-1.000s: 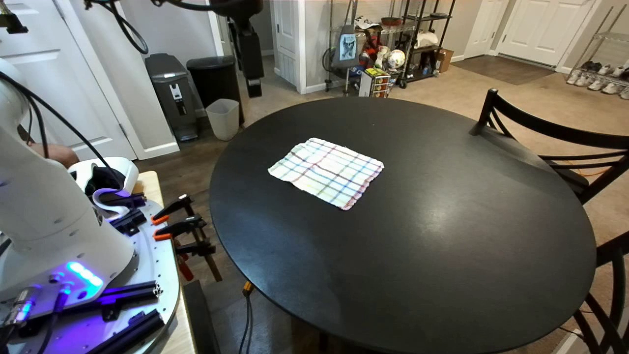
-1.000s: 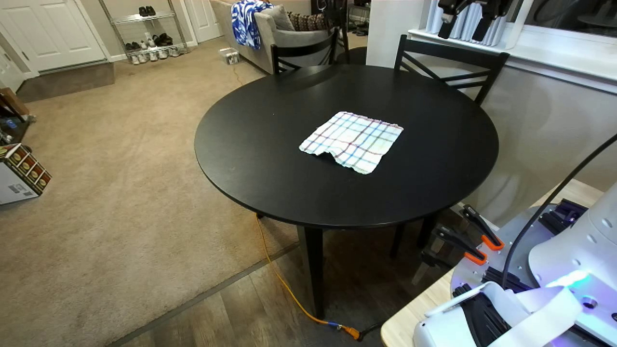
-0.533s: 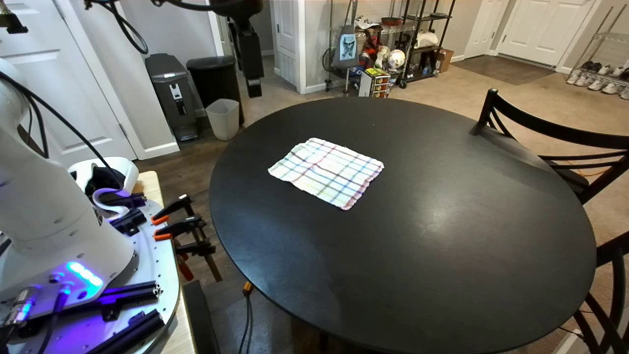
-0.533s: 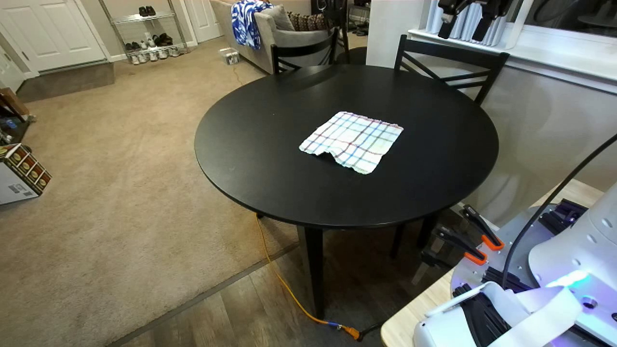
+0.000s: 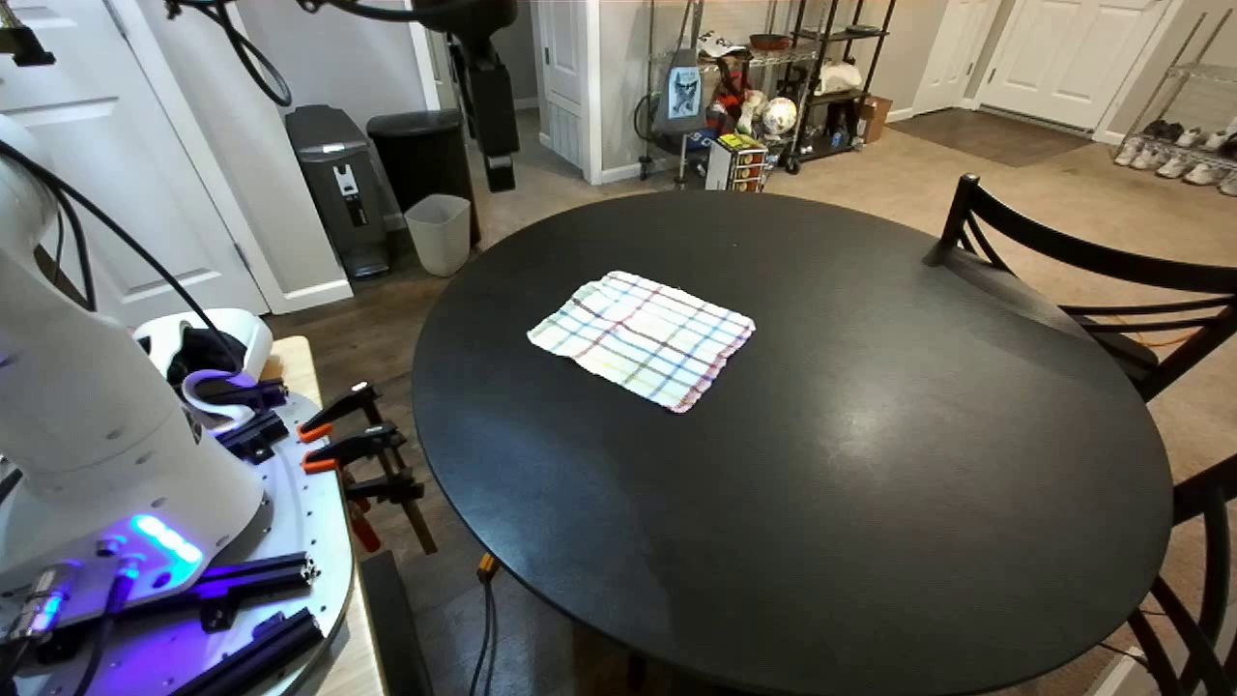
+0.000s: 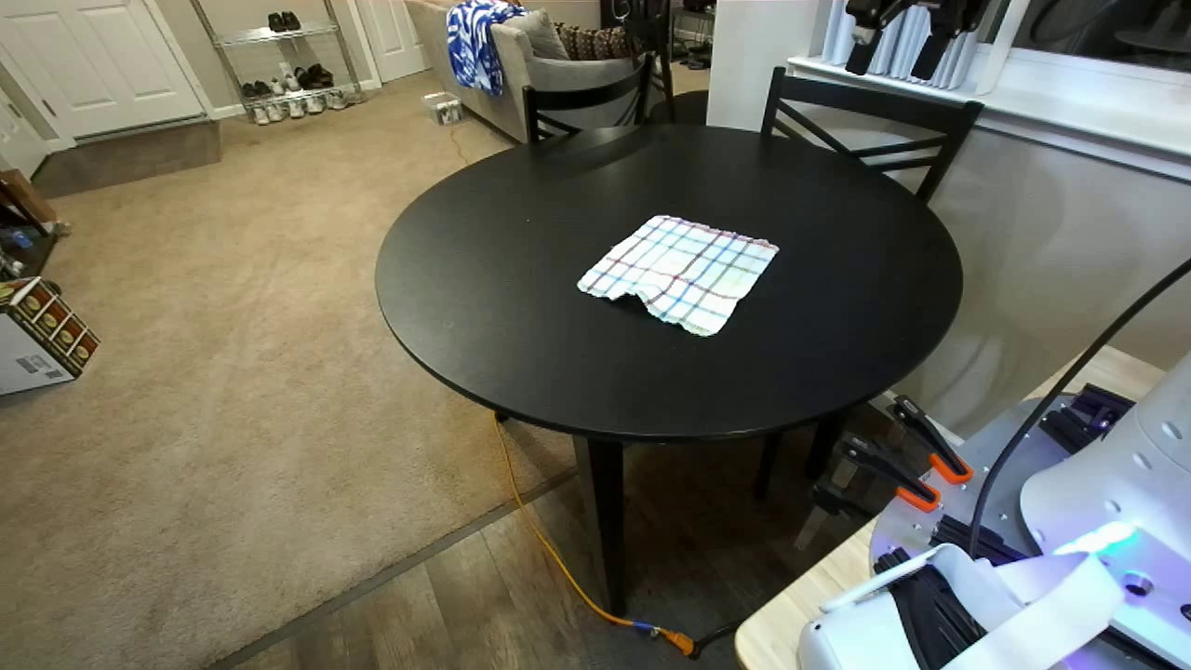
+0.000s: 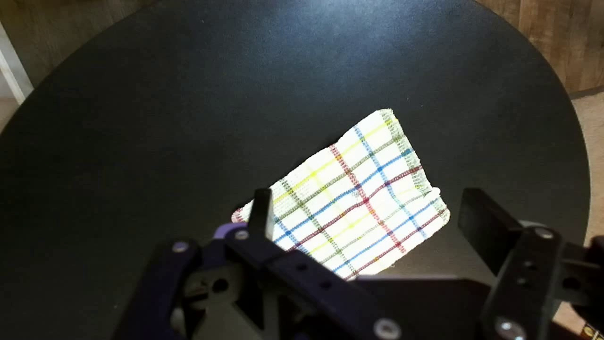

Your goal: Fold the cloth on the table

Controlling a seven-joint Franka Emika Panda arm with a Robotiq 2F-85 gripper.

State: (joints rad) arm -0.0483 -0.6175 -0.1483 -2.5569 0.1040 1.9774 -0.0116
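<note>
Wrist view, lower half: I have the gripper (image 7: 365, 203) spread wide, one finger (image 7: 259, 215) just left of the frame's middle, its mate over at right. Beyond, a little right of centre, the cloth (image 7: 347, 198) lies open on the black surface (image 7: 188, 118), a small crease near its right edge (the gripper hides part of it from me). In an exterior view my arm's white base (image 5: 116, 425) fills the lower left, orange-tipped clamps (image 5: 353, 445) near it. Past those, the cloth shows around the middle of the frame, blue and red stripes on white; the gripper is up near the top, well apart from it. Black chairs (image 5: 1092, 254) at right, by the surface. Farther back, upper left, I note a small pale bin (image 5: 442, 240) with dark bins (image 5: 329, 208) behind. Loaded shelves (image 5: 850, 35) along the top, right of centre. Farthest off, a white door (image 5: 1078, 58), upper right.
</note>
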